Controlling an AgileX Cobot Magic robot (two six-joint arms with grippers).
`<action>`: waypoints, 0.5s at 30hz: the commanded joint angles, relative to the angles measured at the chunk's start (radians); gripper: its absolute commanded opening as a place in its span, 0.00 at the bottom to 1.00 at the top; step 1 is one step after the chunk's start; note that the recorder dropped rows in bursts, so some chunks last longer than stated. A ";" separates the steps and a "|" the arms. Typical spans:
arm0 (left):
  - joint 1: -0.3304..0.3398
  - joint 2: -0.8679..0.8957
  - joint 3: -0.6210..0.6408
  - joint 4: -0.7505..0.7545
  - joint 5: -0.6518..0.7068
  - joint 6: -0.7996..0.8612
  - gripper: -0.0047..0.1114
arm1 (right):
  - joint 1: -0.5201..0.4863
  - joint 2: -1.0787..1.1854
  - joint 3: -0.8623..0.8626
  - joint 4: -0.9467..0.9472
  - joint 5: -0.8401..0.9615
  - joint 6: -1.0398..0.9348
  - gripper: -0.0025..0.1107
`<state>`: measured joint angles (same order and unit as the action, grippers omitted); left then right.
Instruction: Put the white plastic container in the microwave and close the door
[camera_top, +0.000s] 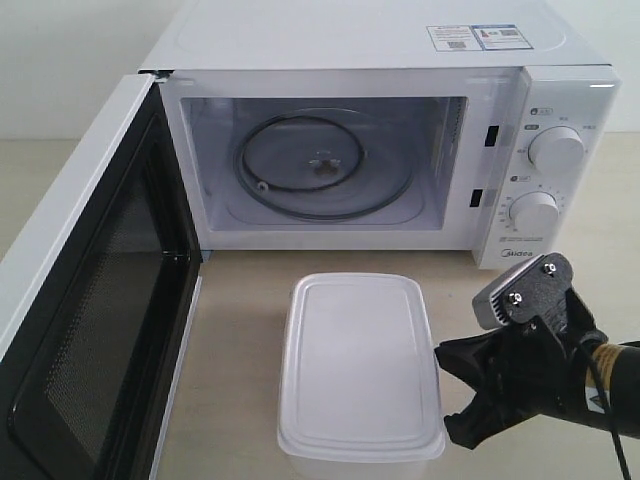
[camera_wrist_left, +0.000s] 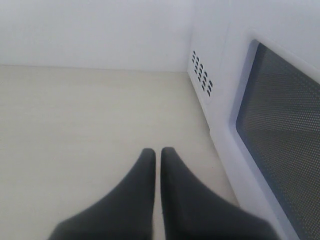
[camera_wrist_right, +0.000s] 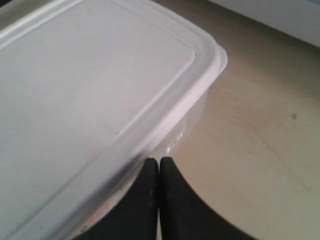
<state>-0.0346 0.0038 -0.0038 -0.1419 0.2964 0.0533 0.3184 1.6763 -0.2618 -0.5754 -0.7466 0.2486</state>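
Sitting just beside the white plastic container (camera_wrist_right: 90, 85), right hand (camera_wrist_right: 159, 162), fingers together, empty.

A pale beige tabletop (camera_top: 245, 300) with a faint, fine wood grain is seen in all three views. Its surface is matt and evenly lit, and soft grey shadows are cast on it in places. In the right wrist view a small dark speck (camera_wrist_right: 293, 116) is seen on the bare wood. Behind the tabletop a plain white wall (camera_top: 60, 60) is seen, unmarked. A straight seam is formed where the two meet, as shown in the exterior view and the left wrist view.
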 joint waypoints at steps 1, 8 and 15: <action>0.003 -0.004 0.004 -0.008 -0.001 0.004 0.08 | 0.002 -0.001 -0.008 -0.010 -0.059 0.010 0.02; 0.003 -0.004 0.004 -0.008 -0.001 0.004 0.08 | 0.004 -0.001 -0.010 -0.014 -0.051 0.011 0.02; 0.003 -0.004 0.004 -0.008 -0.001 0.004 0.08 | 0.004 -0.001 -0.010 0.000 -0.041 0.011 0.02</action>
<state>-0.0346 0.0038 -0.0038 -0.1419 0.2964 0.0533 0.3189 1.6763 -0.2699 -0.5799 -0.7865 0.2594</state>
